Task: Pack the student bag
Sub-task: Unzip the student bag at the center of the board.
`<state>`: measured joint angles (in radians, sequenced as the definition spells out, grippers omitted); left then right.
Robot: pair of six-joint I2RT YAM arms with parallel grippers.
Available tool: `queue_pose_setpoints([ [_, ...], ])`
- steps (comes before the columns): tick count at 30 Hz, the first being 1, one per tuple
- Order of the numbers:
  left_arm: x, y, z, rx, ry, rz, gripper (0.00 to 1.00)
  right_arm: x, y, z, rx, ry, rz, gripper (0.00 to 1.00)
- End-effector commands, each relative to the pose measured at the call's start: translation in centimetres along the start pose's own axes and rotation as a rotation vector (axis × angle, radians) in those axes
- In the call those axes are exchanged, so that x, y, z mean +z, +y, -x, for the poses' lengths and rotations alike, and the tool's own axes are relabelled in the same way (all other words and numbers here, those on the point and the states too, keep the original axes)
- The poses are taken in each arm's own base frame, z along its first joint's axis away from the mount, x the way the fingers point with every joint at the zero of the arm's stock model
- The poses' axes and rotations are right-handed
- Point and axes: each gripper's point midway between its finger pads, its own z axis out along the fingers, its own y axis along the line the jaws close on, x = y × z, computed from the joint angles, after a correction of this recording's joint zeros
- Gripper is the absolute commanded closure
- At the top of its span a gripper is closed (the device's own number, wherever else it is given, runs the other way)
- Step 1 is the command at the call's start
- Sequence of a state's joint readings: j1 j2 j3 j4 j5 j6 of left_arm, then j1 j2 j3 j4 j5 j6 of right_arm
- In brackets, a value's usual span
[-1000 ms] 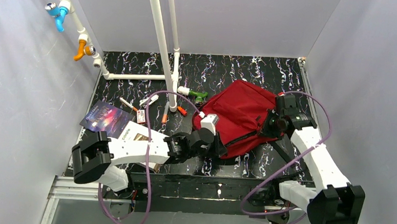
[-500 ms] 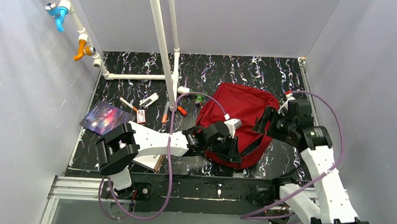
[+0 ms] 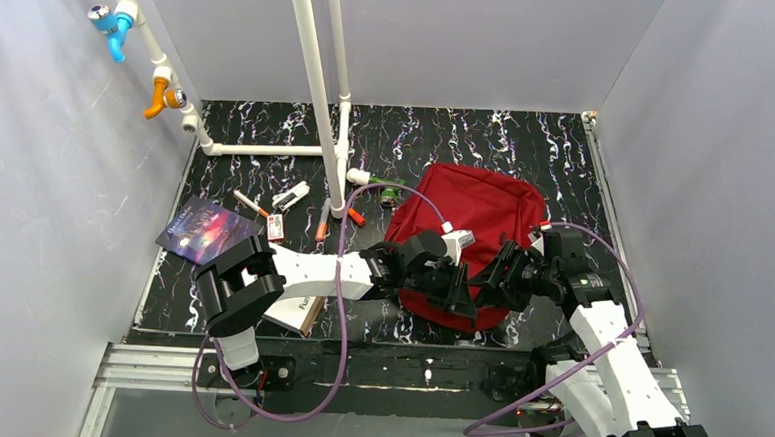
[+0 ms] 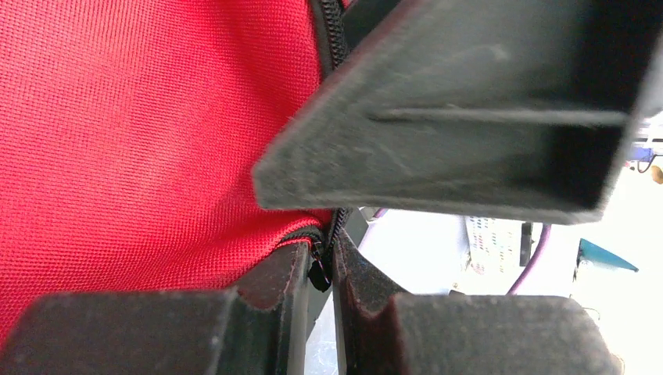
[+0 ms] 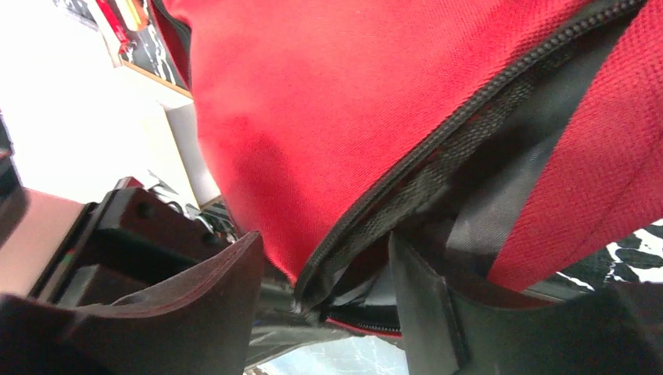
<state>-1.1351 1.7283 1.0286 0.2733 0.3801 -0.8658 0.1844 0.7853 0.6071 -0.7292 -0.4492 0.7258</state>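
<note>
The student bag [image 3: 474, 211], dark red with a black zipper, lies right of centre on the black marbled table [image 3: 468, 133]. My left gripper [image 3: 457, 288] is at the bag's near edge. In the left wrist view it [image 4: 319, 269] is shut on the black zipper trim, and the red fabric [image 4: 141, 133] fills the left. My right gripper [image 3: 502, 275] sits just right of it at the same edge. In the right wrist view it [image 5: 324, 301] is open, with the bag's zipper edge [image 5: 367, 234] hanging between its fingers [image 5: 188, 305] and grey lining behind.
White pipes [image 3: 315, 85] rise from the table left of the bag. Pens [image 3: 323, 218], a small red card [image 3: 276, 228] and a dark book [image 3: 206, 229] lie at the left. Another book [image 3: 298, 314] lies under my left arm. Walls close in on both sides.
My right gripper opened, let go of the bag's right side and came down to the near edge beside the left gripper. The left gripper pulled the bag's edge to the right.
</note>
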Motion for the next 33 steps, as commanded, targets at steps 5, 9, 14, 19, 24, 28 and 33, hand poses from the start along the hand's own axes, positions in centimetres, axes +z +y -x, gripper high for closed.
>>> queue_pose_setpoints([
  [5, -0.7, -0.8, 0.3, -0.009, -0.034, -0.034, 0.98, 1.8, 2.6, 1.5, 0.226, -0.063, 0.192, 0.93],
  [9, -1.0, 2.5, 0.0, -0.029, -0.083, 0.107, 0.79, 1.2, 3.6, 2.4, 0.343, -0.084, 0.201, 0.99],
  [14, -1.3, 2.7, 0.8, 0.002, -0.151, 0.143, 0.68, 0.9, 4.4, 3.1, 0.347, -0.088, 0.196, 0.99],
  [19, -1.1, 1.8, 1.8, 0.050, -0.207, 0.144, 0.65, 0.8, 4.7, 3.4, 0.362, -0.100, 0.217, 0.99],
  [24, -0.4, 0.9, 1.8, 0.083, -0.205, 0.091, 0.86, 1.0, 4.5, 3.4, 0.339, -0.108, 0.219, 0.99],
  [28, -4.5, 4.5, 1.6, -0.004, -0.341, 0.217, 1.00, 0.4, 1.9, 5.2, 0.120, -0.212, 0.018, 0.99],
  [33, -16.3, 15.5, -2.3, -0.069, -0.380, 0.768, 1.00, -2.5, -2.8, 10.7, -0.012, -0.390, -0.301, 0.99],
])
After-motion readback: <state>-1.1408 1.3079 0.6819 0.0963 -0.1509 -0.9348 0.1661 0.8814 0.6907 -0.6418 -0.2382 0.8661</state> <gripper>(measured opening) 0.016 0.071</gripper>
